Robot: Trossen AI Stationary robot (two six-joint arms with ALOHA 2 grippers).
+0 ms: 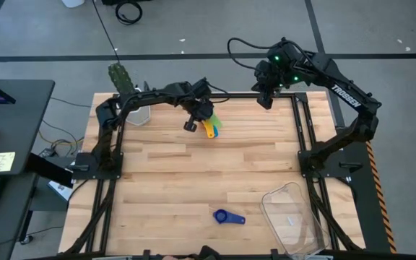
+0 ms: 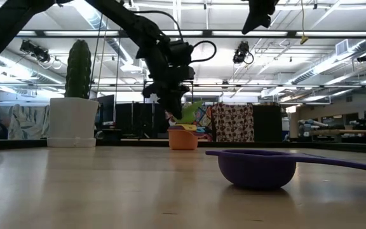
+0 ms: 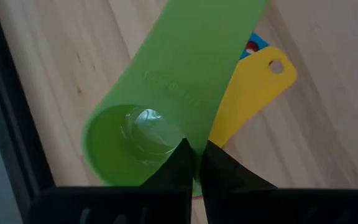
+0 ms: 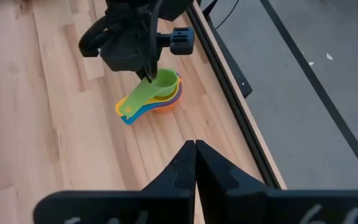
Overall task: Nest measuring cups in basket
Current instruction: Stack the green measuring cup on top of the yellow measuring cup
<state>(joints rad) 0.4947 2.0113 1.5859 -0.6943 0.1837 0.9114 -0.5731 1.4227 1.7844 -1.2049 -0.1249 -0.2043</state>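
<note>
On the far middle of the table stands a stack of nested measuring cups [image 1: 210, 128], orange at the bottom [image 2: 183, 138], with yellow [image 3: 253, 93] and blue handles fanned out. The green cup [image 3: 166, 93] is on top, tilted, and my left gripper [image 4: 149, 76] is shut on it. A dark blue cup [image 1: 228, 217] lies alone near the front edge, its bowl on the wood. The clear basket [image 1: 268, 204] stands at the near right corner. My right gripper [image 4: 196, 149] hangs shut high over the far right, holding nothing. My left gripper pinches the green cup's bowl wall [image 3: 188, 140] at the rim, on the side, close to where the handle joins, one finger inside the bowl and one outside. The fingers slant down from the table's left. The cup sits tilted over the stack [image 4: 157, 99]; whether it rests in it I cannot tell.
A white hexagonal pot with a cactus [image 1: 137, 108] stands at the far left beside my left arm. Dark frame rails [image 1: 305, 130] run along both sides of the table. Bare wood lies between the stack and the basket.
</note>
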